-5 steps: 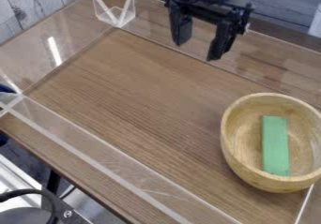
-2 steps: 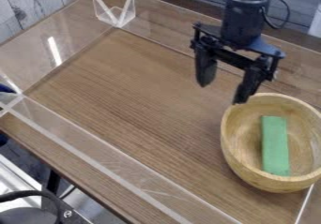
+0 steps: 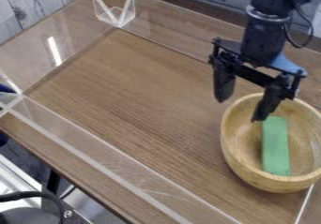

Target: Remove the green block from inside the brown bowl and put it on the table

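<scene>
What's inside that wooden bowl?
A green block lies flat on the floor of the brown bowl. The open gripper hangs over the bowl's far rim, one finger just beside the block's top end. Nothing else shows inside.

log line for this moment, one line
pincer: open, above bowl's rim | small green rectangular block: lying in round tan wooden bowl | block: not yet gripped

The brown bowl runs off the right edge.
</scene>
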Controlling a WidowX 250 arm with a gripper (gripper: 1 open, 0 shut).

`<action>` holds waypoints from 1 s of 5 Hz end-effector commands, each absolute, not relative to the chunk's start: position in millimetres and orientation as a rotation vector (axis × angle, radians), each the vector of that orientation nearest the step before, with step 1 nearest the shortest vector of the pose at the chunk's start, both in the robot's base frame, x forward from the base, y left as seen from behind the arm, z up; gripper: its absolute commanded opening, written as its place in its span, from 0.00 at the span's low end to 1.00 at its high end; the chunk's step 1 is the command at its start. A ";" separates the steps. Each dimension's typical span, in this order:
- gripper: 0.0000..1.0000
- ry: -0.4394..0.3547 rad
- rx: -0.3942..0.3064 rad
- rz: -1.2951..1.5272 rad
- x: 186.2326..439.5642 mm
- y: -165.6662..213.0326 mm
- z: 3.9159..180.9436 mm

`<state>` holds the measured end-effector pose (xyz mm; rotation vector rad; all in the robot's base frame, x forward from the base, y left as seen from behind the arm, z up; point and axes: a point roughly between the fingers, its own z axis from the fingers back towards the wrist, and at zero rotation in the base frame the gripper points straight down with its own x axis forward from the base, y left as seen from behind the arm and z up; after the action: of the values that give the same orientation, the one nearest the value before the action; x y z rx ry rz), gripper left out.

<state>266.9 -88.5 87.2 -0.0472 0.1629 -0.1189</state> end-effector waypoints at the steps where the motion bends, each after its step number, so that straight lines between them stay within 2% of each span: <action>1: 1.00 0.123 -0.061 -0.126 271.8 -100.6 91.6; 5: 1.00 0.147 -0.088 -0.117 274.8 -129.9 56.4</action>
<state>268.3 -124.6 45.3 -0.0728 0.1897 -0.1079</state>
